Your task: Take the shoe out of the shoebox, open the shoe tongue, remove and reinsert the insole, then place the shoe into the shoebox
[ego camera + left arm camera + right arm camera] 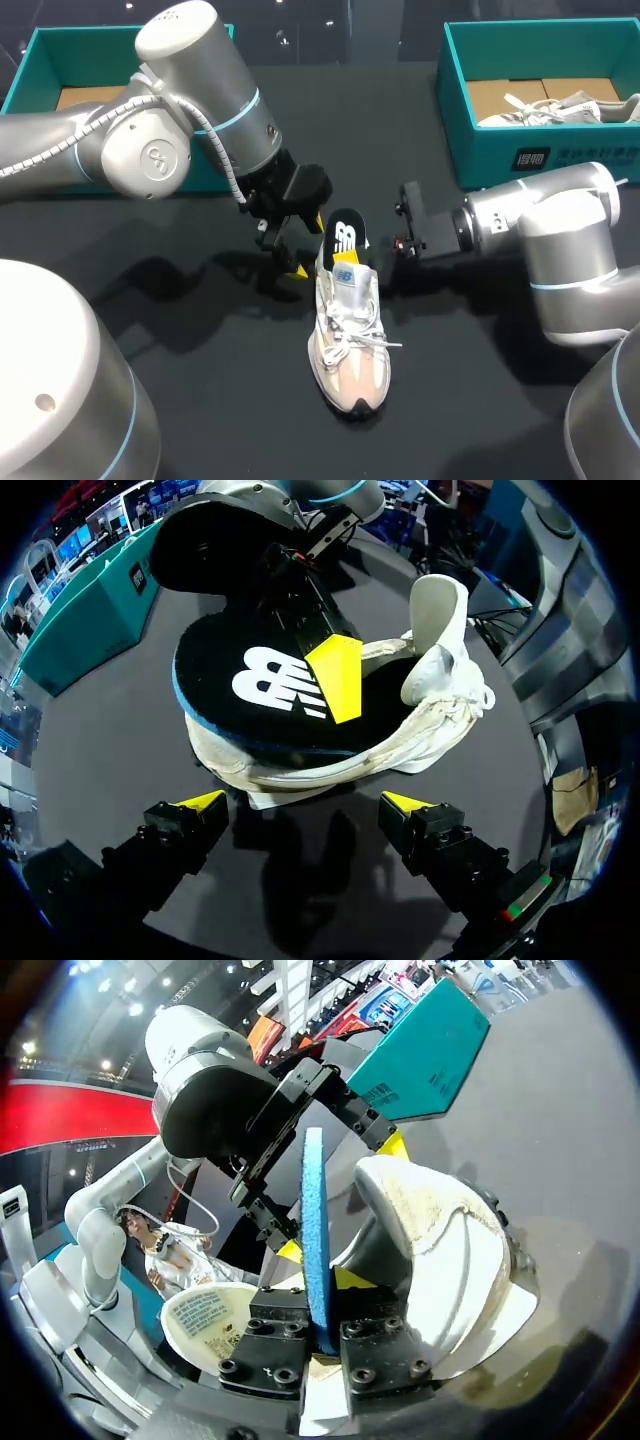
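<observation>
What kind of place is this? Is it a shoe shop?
Probably not a shop. It looks more like a robot test bench. A left arm and a right arm work over a black table, handling a sneaker, with teal shoeboxes at the back.

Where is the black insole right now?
In the head view, the insole sticks up from the heel end of the shoe, mid-table. The right gripper pinches it, and the open left gripper is just beside it.
</observation>
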You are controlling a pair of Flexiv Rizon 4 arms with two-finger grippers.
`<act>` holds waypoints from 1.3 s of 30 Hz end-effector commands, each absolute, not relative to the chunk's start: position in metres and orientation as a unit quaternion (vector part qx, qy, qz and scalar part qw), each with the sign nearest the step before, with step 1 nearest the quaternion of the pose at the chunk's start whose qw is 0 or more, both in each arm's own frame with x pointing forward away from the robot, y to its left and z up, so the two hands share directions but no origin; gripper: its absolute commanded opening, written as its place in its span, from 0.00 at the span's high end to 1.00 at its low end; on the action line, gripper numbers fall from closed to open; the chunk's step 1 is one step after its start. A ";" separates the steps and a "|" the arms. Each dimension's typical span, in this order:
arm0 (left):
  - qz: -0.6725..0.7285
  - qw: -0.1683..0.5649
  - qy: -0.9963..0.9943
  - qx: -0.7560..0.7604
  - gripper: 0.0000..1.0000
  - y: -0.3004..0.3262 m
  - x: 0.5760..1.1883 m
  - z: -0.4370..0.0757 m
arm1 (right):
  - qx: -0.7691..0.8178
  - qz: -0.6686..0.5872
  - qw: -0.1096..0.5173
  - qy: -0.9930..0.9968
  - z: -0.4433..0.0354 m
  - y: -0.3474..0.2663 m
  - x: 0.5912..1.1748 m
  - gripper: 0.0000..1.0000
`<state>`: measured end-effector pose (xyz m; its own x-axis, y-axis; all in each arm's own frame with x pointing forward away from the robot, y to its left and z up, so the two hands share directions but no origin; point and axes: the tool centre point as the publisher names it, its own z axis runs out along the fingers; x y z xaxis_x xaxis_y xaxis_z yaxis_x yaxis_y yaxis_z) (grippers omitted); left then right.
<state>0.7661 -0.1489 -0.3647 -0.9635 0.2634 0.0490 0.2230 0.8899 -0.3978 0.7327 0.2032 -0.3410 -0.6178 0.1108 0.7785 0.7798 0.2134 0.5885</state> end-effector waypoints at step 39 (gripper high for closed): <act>0.198 0.050 -0.971 -0.126 0.00 -0.148 0.765 -0.364 | -0.357 -0.524 0.347 -0.691 -0.358 0.201 0.725 1.00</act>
